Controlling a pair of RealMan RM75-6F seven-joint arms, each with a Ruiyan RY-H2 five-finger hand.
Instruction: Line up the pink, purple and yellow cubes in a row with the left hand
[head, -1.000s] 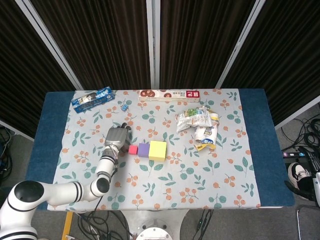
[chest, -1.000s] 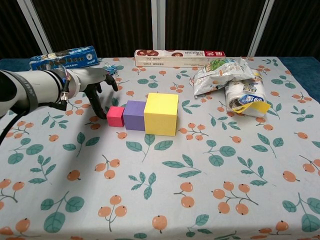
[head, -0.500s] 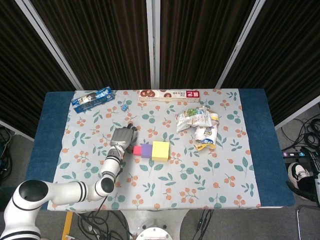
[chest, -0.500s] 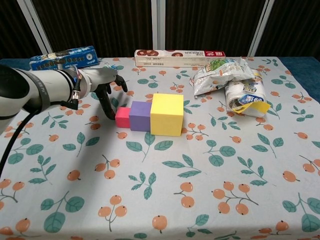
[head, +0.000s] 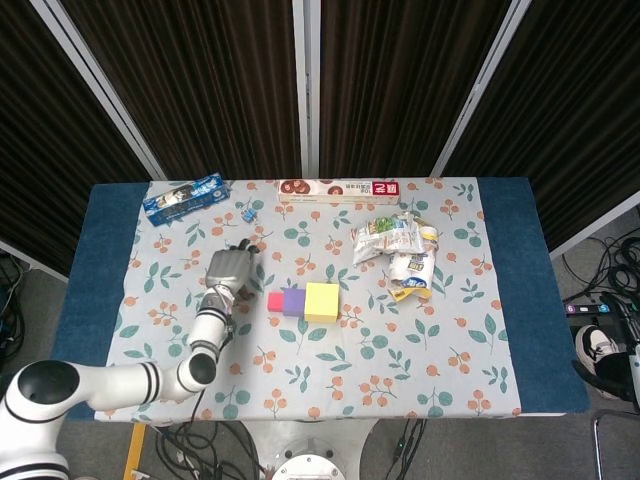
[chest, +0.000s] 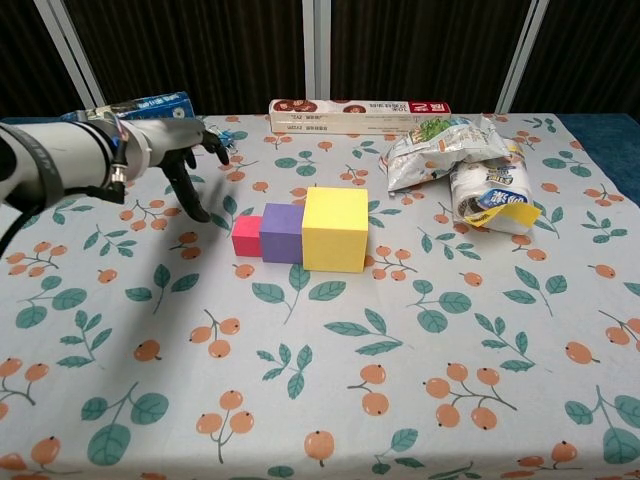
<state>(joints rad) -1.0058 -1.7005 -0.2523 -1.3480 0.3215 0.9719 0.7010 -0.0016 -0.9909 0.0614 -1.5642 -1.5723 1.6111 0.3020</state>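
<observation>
From the chest view, the left hand hangs above the flowered tablecloth with its fingers spread and drooping, holding nothing, a clear gap away from the pink cube. From the head view that hand shows as a grey back with dark fingers partly in sight, so the finger spread shows better from the chest camera. The head view, though, lays out the whole arm sweeping in from the bottom left corner. The right hand shows only in part, at the right edge of the head view.

Pink cube, purple cube and yellow cube sit touching in one row, smallest to largest, near the middle of the table. Behind them lies a long box at the far edge, crumpled snack bags to the right, a blue packet far left. Nothing lies between hand and cubes.
</observation>
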